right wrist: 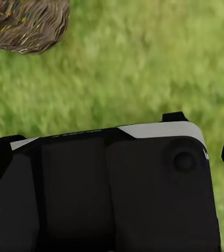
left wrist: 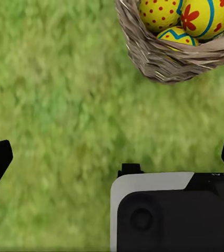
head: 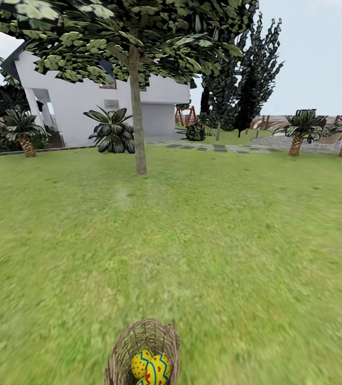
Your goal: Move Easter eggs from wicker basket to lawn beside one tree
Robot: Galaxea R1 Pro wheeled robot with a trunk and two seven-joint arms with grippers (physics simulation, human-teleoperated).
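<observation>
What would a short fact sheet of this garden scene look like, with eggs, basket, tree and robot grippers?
eggs: three yellow painted Easter eggs, red dots or flowers, blue bands, all inside the basket
basket: tan woven wicker basket on the lawn, directly in front of the robot
lawn: bright green grass
tree: grey-brown trunk, leafy crown, far across the lawn before the white house
left gripper: open, empty, above grass beside the basket
right gripper: open, empty, above grass

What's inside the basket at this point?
In the left wrist view the basket holds three painted eggs: one red-dotted, one with a red flower, one zigzag-banded and half hidden behind the rim. The basket floor beneath them is covered.
</observation>
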